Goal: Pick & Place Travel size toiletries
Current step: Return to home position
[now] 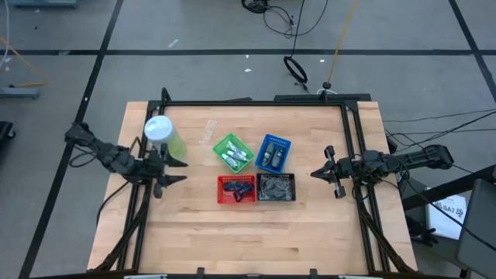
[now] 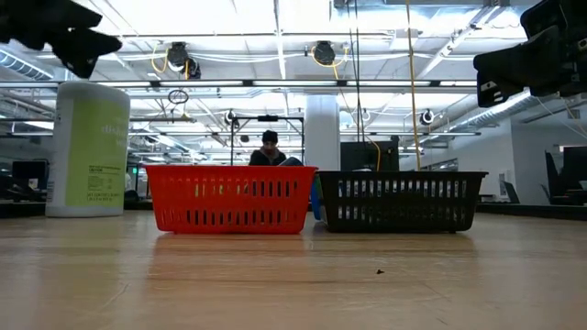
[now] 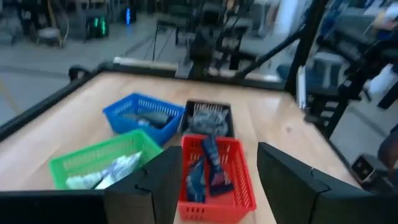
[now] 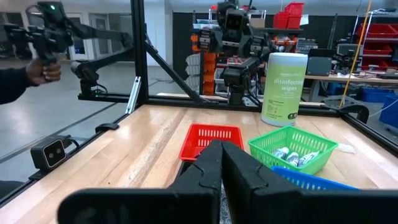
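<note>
You have the toiletries (image 1: 232, 158) mid-frame between both empty grippers: left gripper (image 1: 175, 171) half open, right gripper (image 1: 316, 173) closed.

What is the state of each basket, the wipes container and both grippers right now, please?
Green basket: upright, holds whitish tubes.
Blue basket: upright, holds dark grey pieces.
Red basket: upright, holds dark blue pieces.
Black basket: upright, holds grey packets.
Wipes container: upright, lid on.
Left gripper: open, empty, beside the container.
Right gripper: shut, empty, right of the baskets.

Grey floor (image 1: 194, 77), bright ceiling lights (image 2: 229, 14)
</note>
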